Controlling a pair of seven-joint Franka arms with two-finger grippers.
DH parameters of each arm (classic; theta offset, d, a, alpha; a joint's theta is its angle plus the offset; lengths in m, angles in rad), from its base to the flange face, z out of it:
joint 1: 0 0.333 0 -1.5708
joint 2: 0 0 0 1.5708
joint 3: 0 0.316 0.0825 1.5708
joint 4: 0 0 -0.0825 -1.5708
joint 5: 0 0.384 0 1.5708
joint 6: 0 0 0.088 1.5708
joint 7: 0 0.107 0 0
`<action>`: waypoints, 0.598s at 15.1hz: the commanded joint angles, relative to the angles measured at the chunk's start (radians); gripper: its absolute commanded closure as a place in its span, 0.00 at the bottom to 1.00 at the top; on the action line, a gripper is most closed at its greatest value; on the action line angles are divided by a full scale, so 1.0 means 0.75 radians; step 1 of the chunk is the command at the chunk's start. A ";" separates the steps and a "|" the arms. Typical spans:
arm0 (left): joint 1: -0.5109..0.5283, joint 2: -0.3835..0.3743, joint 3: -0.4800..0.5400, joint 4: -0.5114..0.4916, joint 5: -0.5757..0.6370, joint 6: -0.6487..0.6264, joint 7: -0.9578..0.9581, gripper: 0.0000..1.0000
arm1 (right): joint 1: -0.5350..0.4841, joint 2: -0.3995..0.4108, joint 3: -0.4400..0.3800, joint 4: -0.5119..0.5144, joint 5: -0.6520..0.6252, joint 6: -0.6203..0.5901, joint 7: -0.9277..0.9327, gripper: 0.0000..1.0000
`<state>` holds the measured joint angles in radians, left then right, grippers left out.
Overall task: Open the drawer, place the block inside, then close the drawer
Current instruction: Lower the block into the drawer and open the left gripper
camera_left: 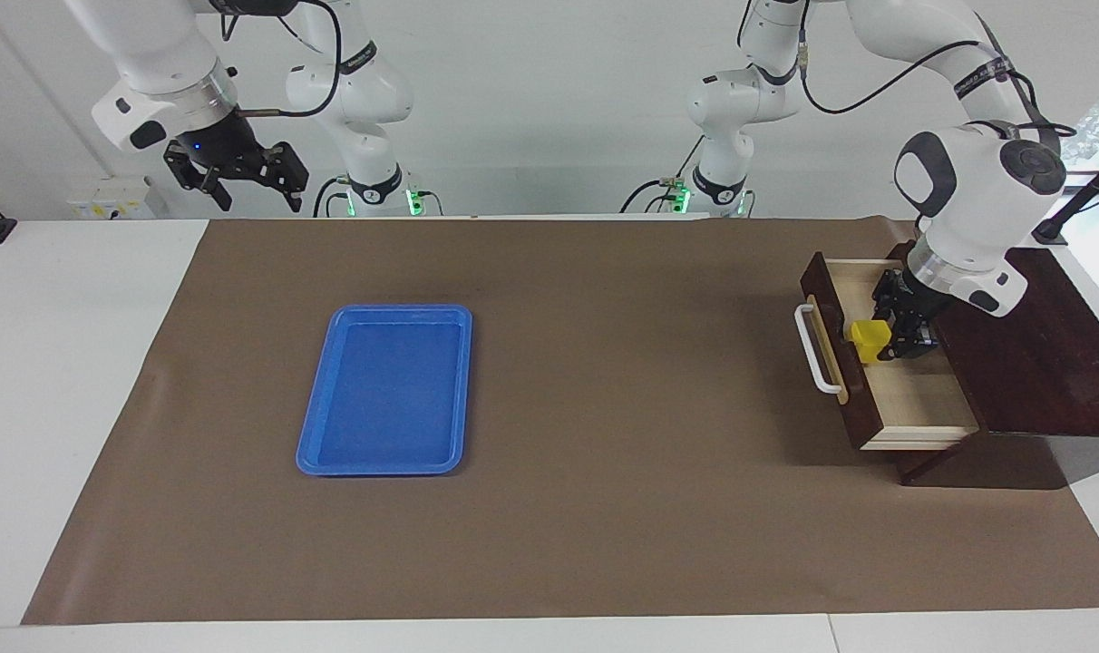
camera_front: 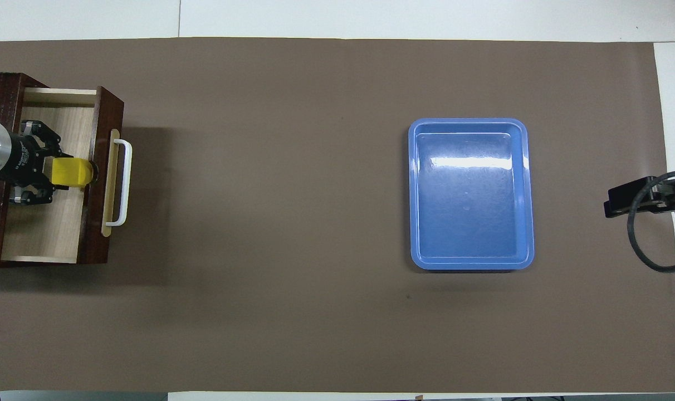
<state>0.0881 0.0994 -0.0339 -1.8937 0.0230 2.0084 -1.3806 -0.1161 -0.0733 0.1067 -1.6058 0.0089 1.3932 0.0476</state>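
Note:
The dark brown drawer [camera_left: 921, 399] stands pulled out of its cabinet [camera_left: 1039, 363], white bar handle [camera_left: 817, 349] toward the table's middle. Its pale interior [camera_front: 42, 234] shows in the overhead view. My left gripper [camera_left: 887, 340] reaches down into the drawer, shut on the yellow block [camera_left: 870, 340]. The block [camera_front: 70, 171] hangs low inside, close to the drawer's front panel; whether it touches the floor I cannot tell. My right gripper [camera_left: 253, 192] waits open and empty, raised over the mat's short edge, at the right arm's end.
A blue plastic tray [camera_left: 400, 310] lies on the brown mat toward the right arm's end, with nothing in it [camera_front: 468, 121]. The cabinet fills the left arm's end of the mat.

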 commanded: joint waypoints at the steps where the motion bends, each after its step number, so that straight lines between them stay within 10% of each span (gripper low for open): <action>1: 0.001 -0.051 -0.002 -0.073 0.012 0.036 -0.016 1.00 | -0.025 0.051 0.009 0.026 -0.008 0.014 -0.037 0.00; 7: -0.001 -0.053 -0.002 -0.091 0.012 0.030 -0.012 1.00 | -0.017 0.059 0.007 0.077 -0.024 -0.013 -0.033 0.00; 9: -0.003 -0.053 -0.004 -0.089 0.012 0.030 -0.016 0.26 | -0.019 0.075 0.009 0.114 -0.032 -0.023 -0.033 0.00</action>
<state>0.0879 0.0947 -0.0345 -1.9214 0.0230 2.0106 -1.3806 -0.1206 -0.0378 0.1062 -1.5675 0.0087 1.3960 0.0476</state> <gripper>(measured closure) 0.436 0.000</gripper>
